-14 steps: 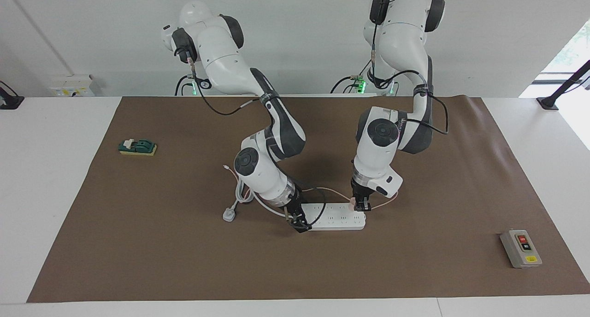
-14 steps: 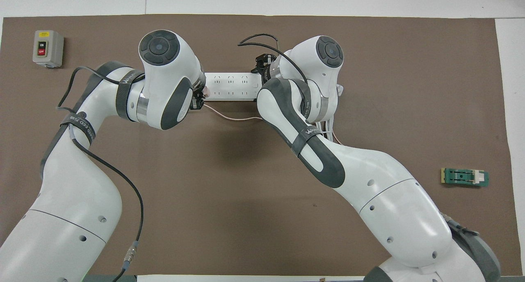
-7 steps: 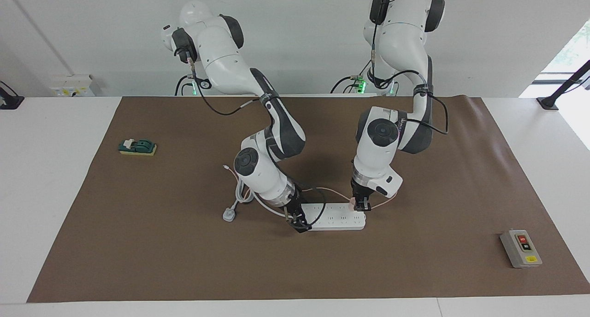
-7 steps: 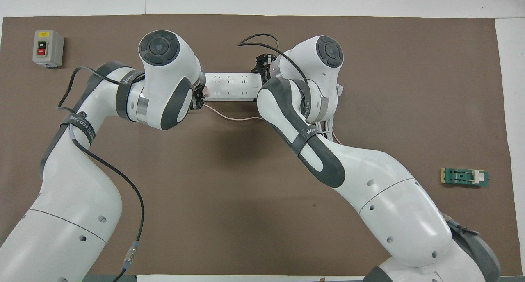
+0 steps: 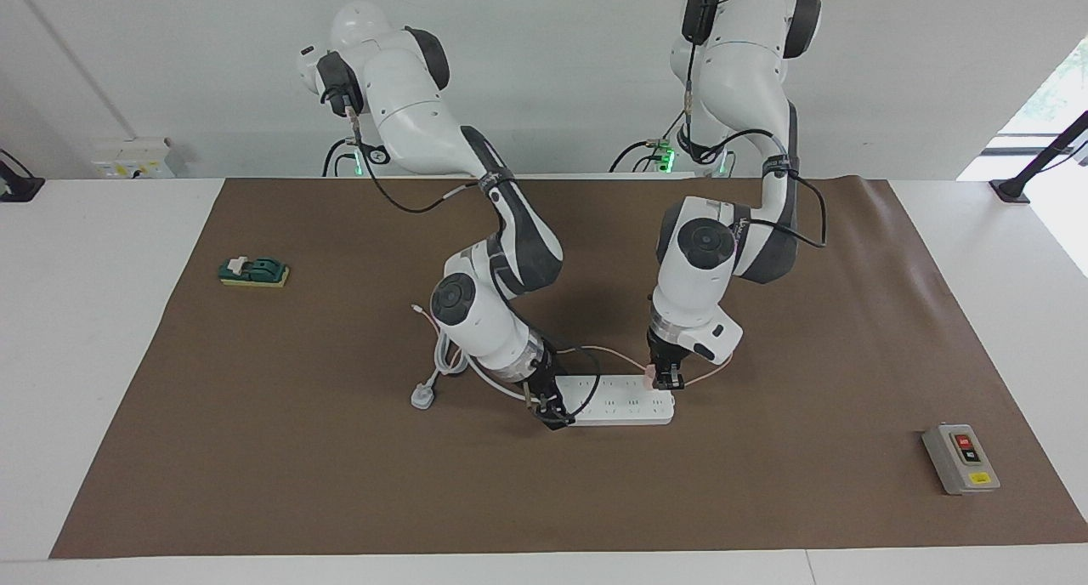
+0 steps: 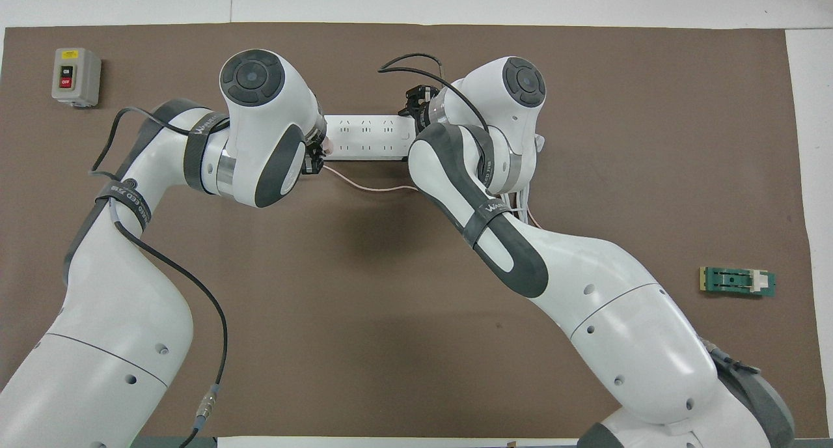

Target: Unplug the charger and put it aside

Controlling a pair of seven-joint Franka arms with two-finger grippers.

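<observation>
The small pink charger [image 5: 650, 372] sits plugged into the white power strip [image 5: 620, 400] at the strip's end toward the left arm. It also shows in the overhead view [image 6: 328, 148]. My left gripper [image 5: 667, 381] is shut on the charger from above. The charger's thin pink cable [image 6: 371, 187] runs along the mat on the robots' side of the strip [image 6: 368, 135]. My right gripper [image 5: 551, 412] is down at the strip's other end, shut on it, and also shows in the overhead view [image 6: 416, 103].
A white plug [image 5: 422, 395] with a thick white cord lies beside the strip, toward the right arm's end. A grey switch box [image 5: 960, 458] stands toward the left arm's end. A green block [image 5: 253, 271] lies toward the right arm's end.
</observation>
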